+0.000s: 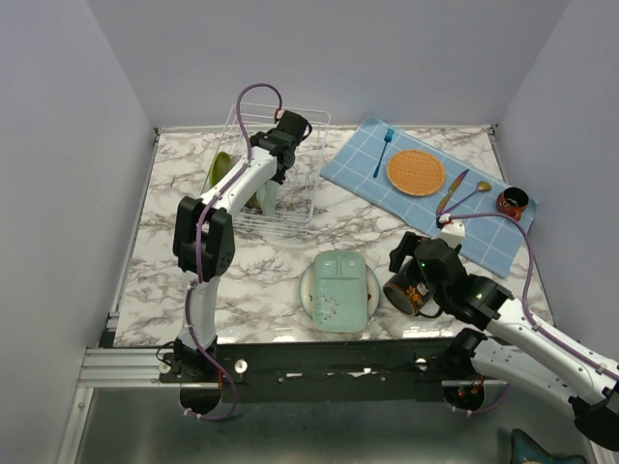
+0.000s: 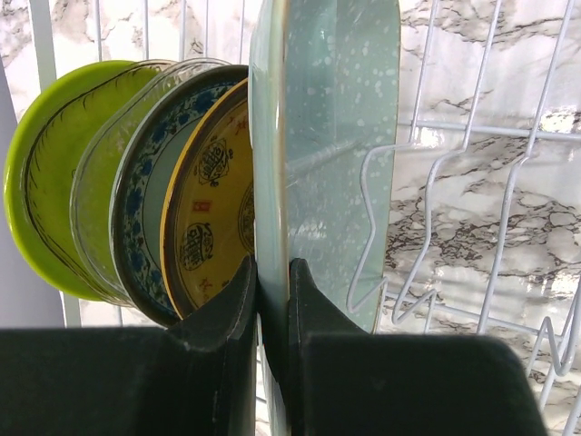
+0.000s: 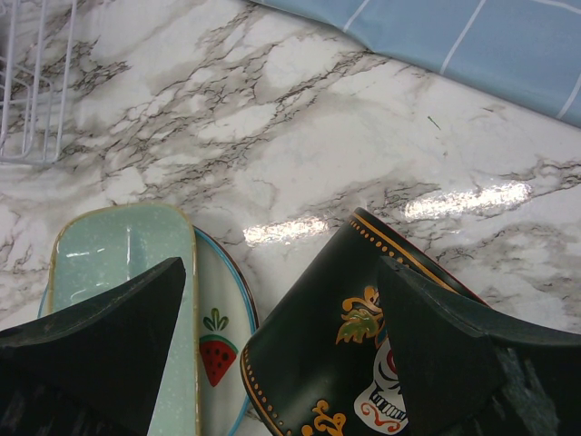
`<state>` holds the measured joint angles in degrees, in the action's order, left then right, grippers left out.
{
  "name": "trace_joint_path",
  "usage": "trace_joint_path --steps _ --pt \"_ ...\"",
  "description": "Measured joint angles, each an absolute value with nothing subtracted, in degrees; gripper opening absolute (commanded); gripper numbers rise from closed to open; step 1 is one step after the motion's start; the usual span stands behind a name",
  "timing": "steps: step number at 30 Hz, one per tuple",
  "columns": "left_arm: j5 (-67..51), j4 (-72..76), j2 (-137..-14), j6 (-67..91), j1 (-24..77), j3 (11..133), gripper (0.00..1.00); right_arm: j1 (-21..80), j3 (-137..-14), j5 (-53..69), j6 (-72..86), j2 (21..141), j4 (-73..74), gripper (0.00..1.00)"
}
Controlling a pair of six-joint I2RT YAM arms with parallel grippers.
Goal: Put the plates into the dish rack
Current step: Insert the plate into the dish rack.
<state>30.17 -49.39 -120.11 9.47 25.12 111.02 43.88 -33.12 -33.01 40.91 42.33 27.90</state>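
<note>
The white wire dish rack (image 1: 290,208) stands at the back left with several plates on edge in it: a lime-green one (image 2: 45,173), a blue-patterned one (image 2: 145,200) and a yellow one (image 2: 213,209). My left gripper (image 2: 272,282) reaches down into the rack and is shut on the rim of an upright mint-green plate (image 2: 336,136) next to the yellow one. Near the front edge, another mint-green rounded-square plate (image 1: 338,288) lies on a white strawberry plate (image 3: 218,336). My right gripper (image 3: 280,263) hovers open over the gap between them and a black mug (image 3: 318,363).
The black mug (image 1: 401,292) lies on its side just right of the stacked plates. A blue checked cloth (image 1: 484,232) at the back right carries an orange woven mat (image 1: 415,172), a blue fork (image 1: 383,150), gold cutlery (image 1: 452,190) and a small red cup (image 1: 512,203).
</note>
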Motion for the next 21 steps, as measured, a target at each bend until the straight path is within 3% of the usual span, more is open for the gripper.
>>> trace_joint_path --steps 5,11,21 --pt "30.2 -48.9 -120.1 9.5 25.1 110.8 0.01 43.9 -33.1 -33.0 40.9 42.3 27.9 0.95" --pt "30.2 -48.6 -120.1 9.5 25.1 110.5 0.23 43.9 -33.1 -33.0 40.9 42.3 27.9 0.95" --pt "30.7 -47.0 -120.1 9.1 24.8 109.8 0.39 43.9 -33.1 -33.0 40.9 42.5 27.9 0.95"
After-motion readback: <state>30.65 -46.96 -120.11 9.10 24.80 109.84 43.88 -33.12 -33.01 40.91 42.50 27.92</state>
